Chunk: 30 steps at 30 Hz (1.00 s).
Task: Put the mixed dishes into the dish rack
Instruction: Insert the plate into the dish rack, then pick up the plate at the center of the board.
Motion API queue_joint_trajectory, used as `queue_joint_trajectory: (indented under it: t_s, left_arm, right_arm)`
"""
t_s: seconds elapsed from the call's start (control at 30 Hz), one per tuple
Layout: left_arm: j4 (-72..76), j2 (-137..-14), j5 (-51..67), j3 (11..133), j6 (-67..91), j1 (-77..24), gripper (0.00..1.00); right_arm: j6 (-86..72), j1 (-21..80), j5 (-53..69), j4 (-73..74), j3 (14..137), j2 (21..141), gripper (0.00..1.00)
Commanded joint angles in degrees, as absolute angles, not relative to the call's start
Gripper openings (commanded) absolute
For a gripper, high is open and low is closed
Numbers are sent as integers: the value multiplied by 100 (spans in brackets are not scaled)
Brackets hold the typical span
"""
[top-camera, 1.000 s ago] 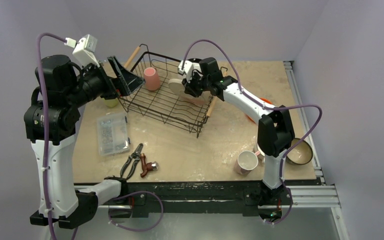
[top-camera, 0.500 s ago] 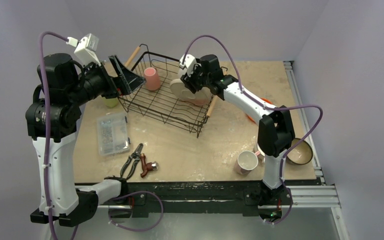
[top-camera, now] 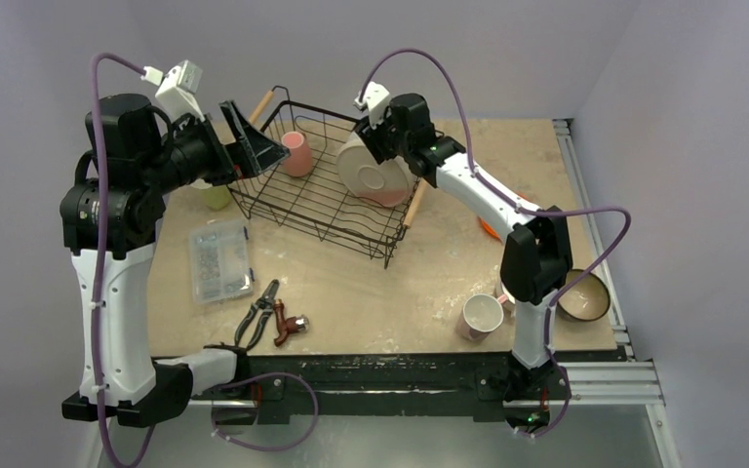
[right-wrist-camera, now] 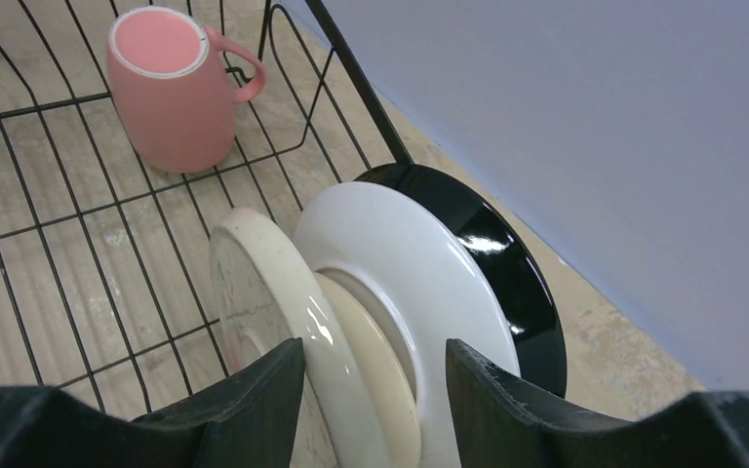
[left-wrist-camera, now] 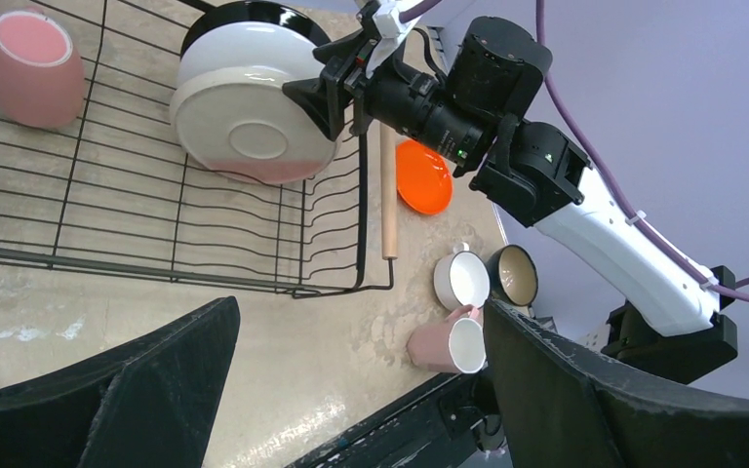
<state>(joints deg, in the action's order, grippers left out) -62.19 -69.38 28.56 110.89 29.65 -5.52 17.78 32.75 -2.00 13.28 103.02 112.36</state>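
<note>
Mug (top-camera: 483,315), bowl (top-camera: 585,295): near right edge, waiting for you to load.
Dish rack (top-camera: 302,200): mid-table, pink mug (top-camera: 295,153) upside down inside.
Left gripper (top-camera: 258,141): jaws wide, empty, raised beside the rack, clear of your work.
Cream plate (left-wrist-camera: 244,136): on edge in the slots, leaning on the plates behind.
Right gripper (right-wrist-camera: 371,356): jaws parted astride its rim, not gripping.

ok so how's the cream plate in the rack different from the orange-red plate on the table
The cream plate stands on edge in the dish rack; the orange-red plate lies flat on the table outside it. The cream plate is pale with a pinkish patch low on its back; the orange-red plate is one bright colour. Both are round.
</note>
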Motion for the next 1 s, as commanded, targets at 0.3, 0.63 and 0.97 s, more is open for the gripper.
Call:
queue_joint_trajectory:
  t_s: [0.3, 0.63, 0.97]
  left_arm:
    - [-6093, -6900, 2966, 11316, 3148, -518, 94]
    - [-6029, -6782, 2969, 11171, 3269, -519, 93]
    - [-6028, -6591, 2883, 11017, 3286, -519, 93]
  right_arm:
    - [1449, 3249, -575, 1352, 10679, 11095, 59]
    - [1510, 3380, -195, 1431, 10489, 10837, 61]
    - [1081, 3393, -55, 1428, 10589, 10534, 62]
